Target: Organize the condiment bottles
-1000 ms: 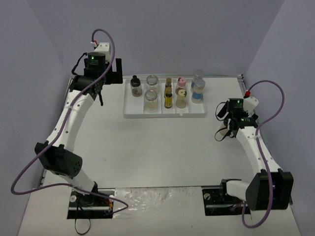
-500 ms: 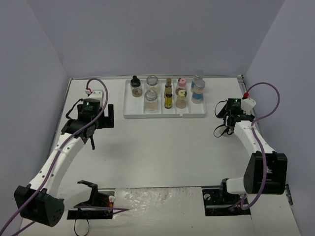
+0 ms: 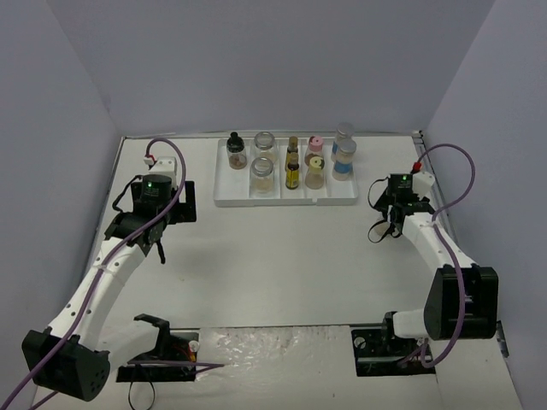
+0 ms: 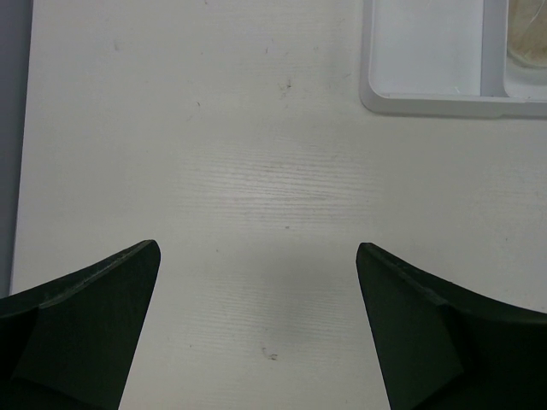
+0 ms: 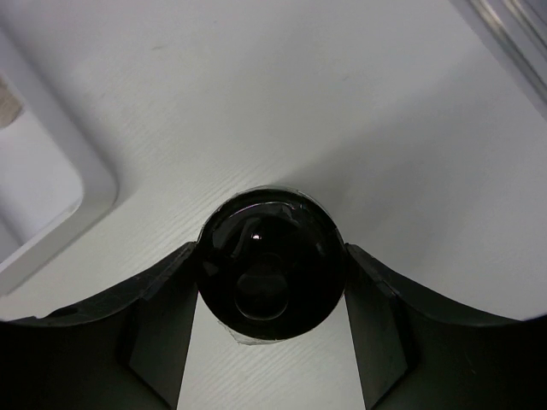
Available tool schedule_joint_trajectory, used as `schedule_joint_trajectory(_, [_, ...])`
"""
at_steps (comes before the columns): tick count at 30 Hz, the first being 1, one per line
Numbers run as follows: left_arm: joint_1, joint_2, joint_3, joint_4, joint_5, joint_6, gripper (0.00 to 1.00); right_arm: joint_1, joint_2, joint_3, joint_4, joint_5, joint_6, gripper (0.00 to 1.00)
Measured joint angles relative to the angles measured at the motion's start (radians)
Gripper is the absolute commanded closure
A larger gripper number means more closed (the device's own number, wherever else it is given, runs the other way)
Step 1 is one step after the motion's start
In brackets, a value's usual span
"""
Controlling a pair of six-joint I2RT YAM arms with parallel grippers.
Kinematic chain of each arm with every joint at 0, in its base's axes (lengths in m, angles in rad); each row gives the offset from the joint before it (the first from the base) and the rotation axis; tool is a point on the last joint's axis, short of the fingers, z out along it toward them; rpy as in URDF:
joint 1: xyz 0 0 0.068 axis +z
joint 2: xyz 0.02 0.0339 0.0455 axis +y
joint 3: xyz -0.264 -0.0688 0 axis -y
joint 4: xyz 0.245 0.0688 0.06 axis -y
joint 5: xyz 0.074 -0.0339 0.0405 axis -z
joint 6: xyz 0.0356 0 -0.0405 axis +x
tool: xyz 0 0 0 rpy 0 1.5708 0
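Several condiment bottles stand in the white divided tray [image 3: 286, 199]: a black-capped one [image 3: 237, 150], clear jars of tan powder [image 3: 261, 173], an amber one [image 3: 292, 167], a pink-capped one [image 3: 315, 143], a yellow-capped one [image 3: 315, 172] and a blue-labelled one [image 3: 344, 159]. Another black-capped bottle [image 5: 272, 265] stands on the table right of the tray. My right gripper [image 5: 272, 256] is shut on it, both fingers pressed against its round cap. In the top view that gripper [image 3: 386, 224] covers the bottle. My left gripper [image 4: 256, 249] is open above bare table, left of the tray.
A corner of the tray [image 4: 427, 102] shows at the upper right of the left wrist view, and another corner [image 5: 77, 213] at the left of the right wrist view. Grey walls close in the table on three sides. A metal rail [image 5: 513, 43] runs along the right edge.
My left arm swung from the tray's back-left corner down and nearer, onto open table. My right gripper's fingers closed in on the black cap.
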Motion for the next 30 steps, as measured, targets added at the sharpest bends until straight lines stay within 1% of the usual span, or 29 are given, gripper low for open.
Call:
schedule_joint_trajectory(1, [0.0, 0.0, 0.0, 0.001, -0.003, 0.0, 0.03, 0.024, -0.01, -0.002, -0.007, -0.006, -0.006, 1.0])
schedule_joint_trajectory(3, [0.0, -0.004, 0.0, 0.001, -0.005, 0.0, 0.03, 0.114, -0.028, 0.0, -0.01, -0.015, -0.025, 1.0])
schedule_joint_trajectory(7, [0.001, -0.014, 0.0, 0.001, -0.008, 0.001, 0.03, 0.384, -0.015, 0.072, -0.023, -0.051, -0.076, 1.0])
schedule_joint_trajectory(10, [0.004, -0.022, 0.0, 0.002, -0.011, 0.001, 0.03, 0.565, 0.054, 0.184, -0.005, -0.1, -0.123, 1.0])
schedule_joint_trajectory(13, [0.009, -0.028, -0.002, 0.006, -0.012, 0.001, 0.03, 0.671, 0.136, 0.276, 0.018, -0.128, -0.171, 1.0])
schedule_joint_trajectory(19, [0.021, -0.03, -0.011, 0.012, -0.012, 0.001, 0.03, 0.775, 0.299, 0.405, 0.042, -0.179, -0.262, 1.0])
schedule_joint_trajectory(22, [0.025, -0.03, -0.011, 0.014, -0.012, 0.001, 0.03, 0.795, 0.393, 0.472, 0.051, -0.214, -0.301, 0.99])
schedule_joint_trajectory(25, [0.026, -0.029, -0.011, 0.016, -0.01, 0.001, 0.03, 0.807, 0.451, 0.494, 0.059, -0.248, -0.324, 0.96])
schedule_joint_trajectory(27, [0.027, -0.025, -0.011, 0.017, -0.008, 0.001, 0.03, 0.812, 0.479, 0.499, 0.062, -0.263, -0.338, 0.91])
schedule_joint_trajectory(30, [0.03, -0.013, -0.011, 0.017, 0.002, 0.001, 0.03, 0.817, 0.492, 0.507, 0.075, -0.279, -0.348, 0.77])
